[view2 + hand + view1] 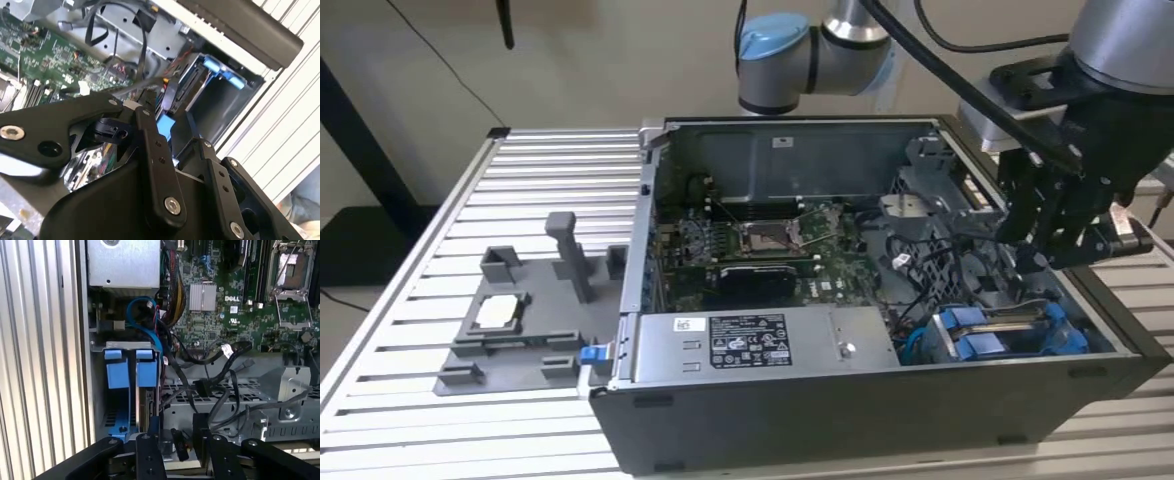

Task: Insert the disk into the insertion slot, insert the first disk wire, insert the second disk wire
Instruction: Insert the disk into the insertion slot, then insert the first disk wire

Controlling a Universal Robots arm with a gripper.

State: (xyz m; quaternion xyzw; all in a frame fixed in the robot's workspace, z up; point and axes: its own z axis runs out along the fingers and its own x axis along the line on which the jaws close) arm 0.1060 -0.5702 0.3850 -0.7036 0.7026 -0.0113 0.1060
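The disk [148, 405] stands edge-on in the insertion slot [122, 345] at the case's front corner, its blue carrier [120, 372] tabs showing. In the exterior view the blue carrier [1001, 335] sits low in the case on that view's right. My gripper [1041, 250] hangs inside the case just above and behind the bay. In both wrist views the black fingers [152, 432] stand open around a black connector of a disk wire [179, 442], and a grey cable runs into the gripper [132, 102]. The disk [187, 92] lies just beyond the fingertips.
A grey power-supply box [747, 345] fills the case's front, with the green motherboard [761, 240] behind it. Loose black cables [220, 355] and a metal bracket [287, 385] crowd the space beside the bay. A grey fixture tray [520, 320] lies on the ribbed table [547, 170].
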